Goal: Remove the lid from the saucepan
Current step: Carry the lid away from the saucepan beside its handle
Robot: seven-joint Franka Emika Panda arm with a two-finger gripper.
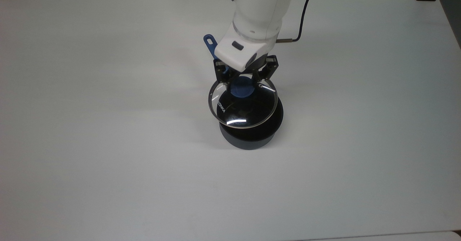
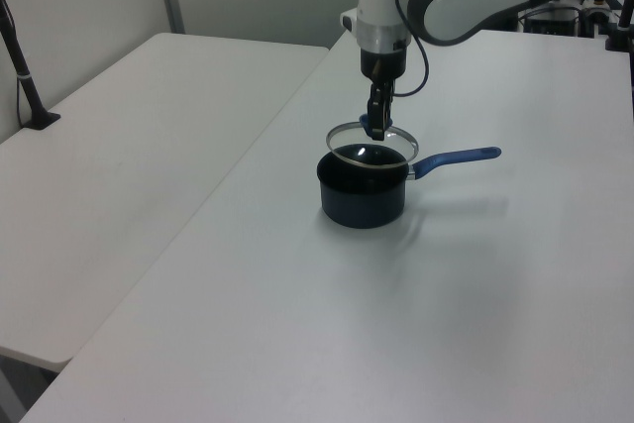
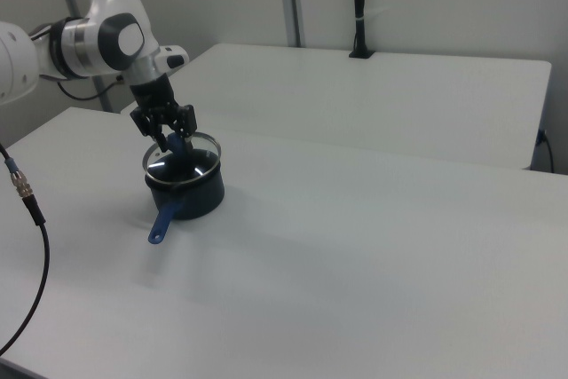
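The saucepan stands mid-table, dark grey with a black inside. Its blue handle points to the left view's right; its end shows behind the arm in the top view. The clear glass lid hangs just above the pan's rim, tilted and free of it. My gripper is shut on the lid's blue knob, coming down from above.
The white table spreads wide on all sides of the pan. A second table adjoins it at the left view's left. A black post rises at the far table's back, and a loose cable hangs at the right view's left.
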